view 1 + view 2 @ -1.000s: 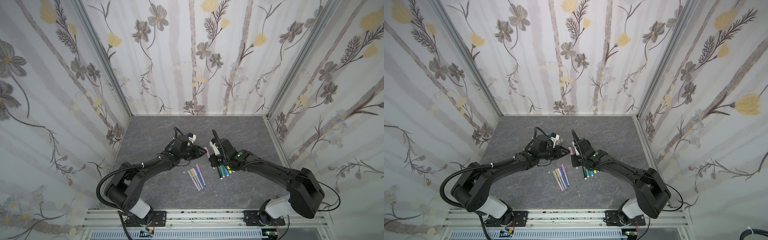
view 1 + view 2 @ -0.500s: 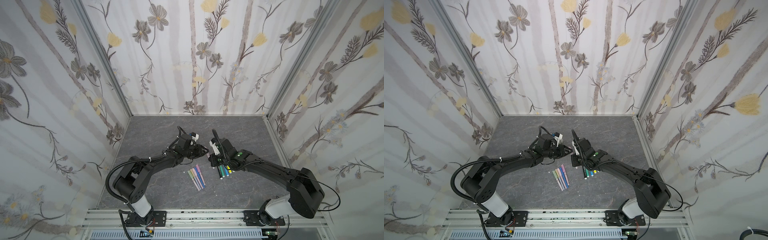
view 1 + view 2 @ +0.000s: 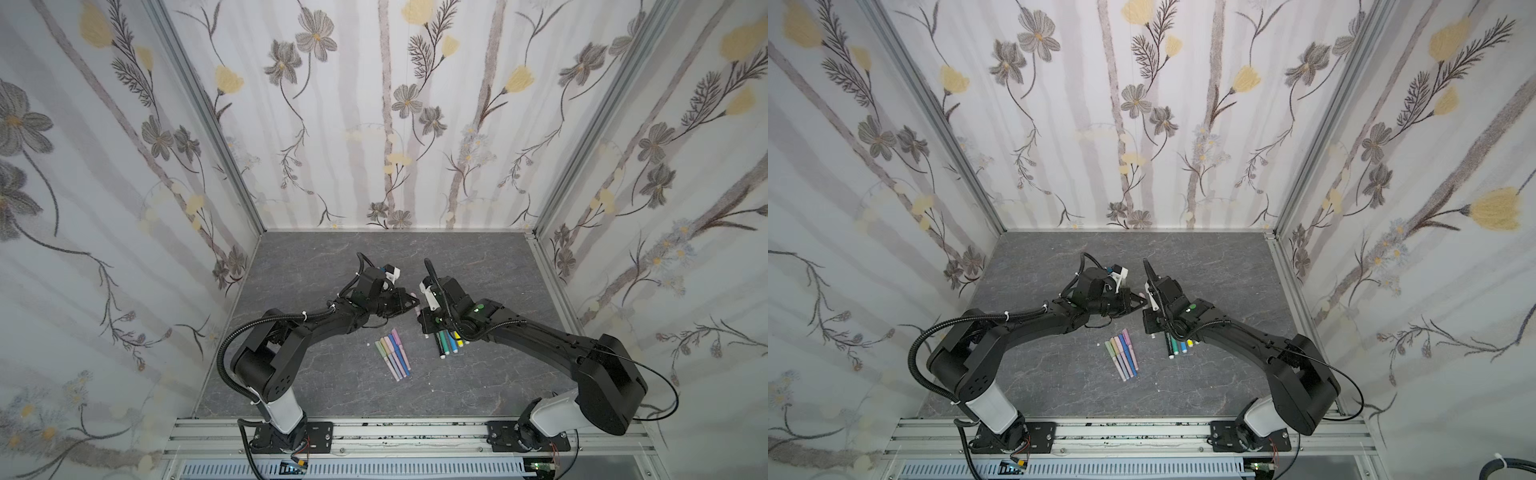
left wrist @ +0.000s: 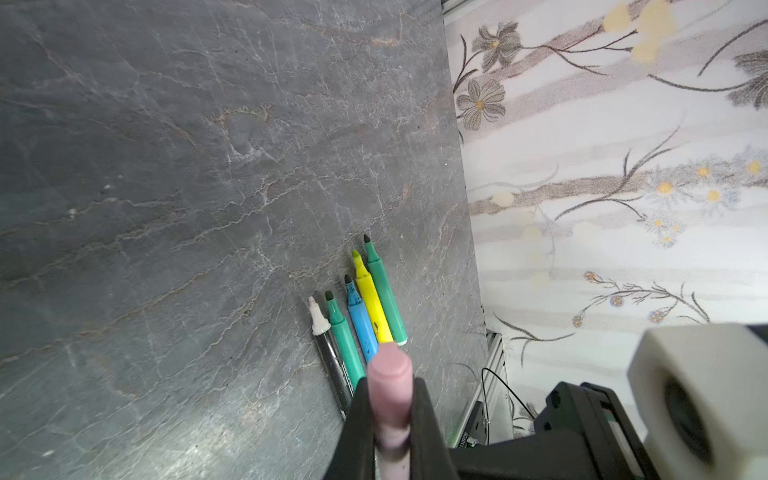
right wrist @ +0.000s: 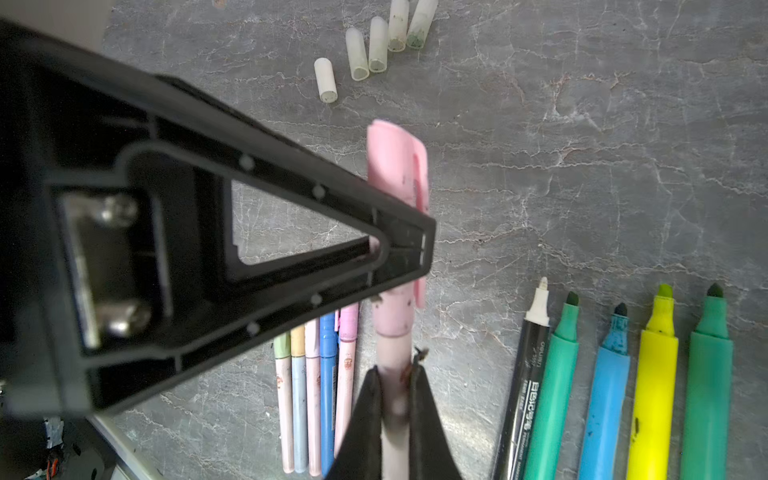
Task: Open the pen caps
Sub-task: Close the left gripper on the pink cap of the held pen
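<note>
Swung inward and pinched down since a second ago: left gripper (image 4: 391, 388), now clamped narrow across the pink cap (image 5: 395, 166). No shift at the right gripper (image 5: 395, 374); shut tight on the pink pen (image 5: 392, 349) barrel, just behind the cap. Held so, likely, for a straight pull apart: one grip per half, cap clear of the table (image 3: 316, 270). Cap still seated on the pen. In a top view, capped pastel pens (image 3: 392, 353) at 7 o'clock from the meeting grippers, uncapped markers (image 3: 449, 343) at 5 o'clock. Loose clear caps (image 5: 376, 45) lying apart on the table.
</note>
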`<state>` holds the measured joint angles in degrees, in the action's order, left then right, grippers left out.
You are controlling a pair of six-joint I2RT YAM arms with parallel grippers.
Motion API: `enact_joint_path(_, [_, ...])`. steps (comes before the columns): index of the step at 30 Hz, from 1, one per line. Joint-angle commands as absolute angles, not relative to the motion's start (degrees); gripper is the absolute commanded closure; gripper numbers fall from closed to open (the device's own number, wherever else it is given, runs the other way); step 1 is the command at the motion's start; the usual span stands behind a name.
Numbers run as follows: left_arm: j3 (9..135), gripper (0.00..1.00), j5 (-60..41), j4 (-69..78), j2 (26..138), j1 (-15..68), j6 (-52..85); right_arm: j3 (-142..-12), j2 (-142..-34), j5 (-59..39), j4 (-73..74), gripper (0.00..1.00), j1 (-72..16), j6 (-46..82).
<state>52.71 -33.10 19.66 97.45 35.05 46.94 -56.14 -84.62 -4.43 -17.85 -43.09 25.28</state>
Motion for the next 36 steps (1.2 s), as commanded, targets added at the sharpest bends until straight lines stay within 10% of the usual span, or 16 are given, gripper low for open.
enact_joint_path(1, [52.9, 1.0, -32.9, 20.3, 97.8, 35.0, 46.5, -55.9, -84.8, -5.7, -15.1, 0.85, -43.2, 25.1])
enact_joint_path(36, [58.5, 1.0, -34.7, 16.7, 97.4, 30.1, 44.5, -50.0, -83.1, -8.7, -13.4, 1.0, -43.8, 26.1])
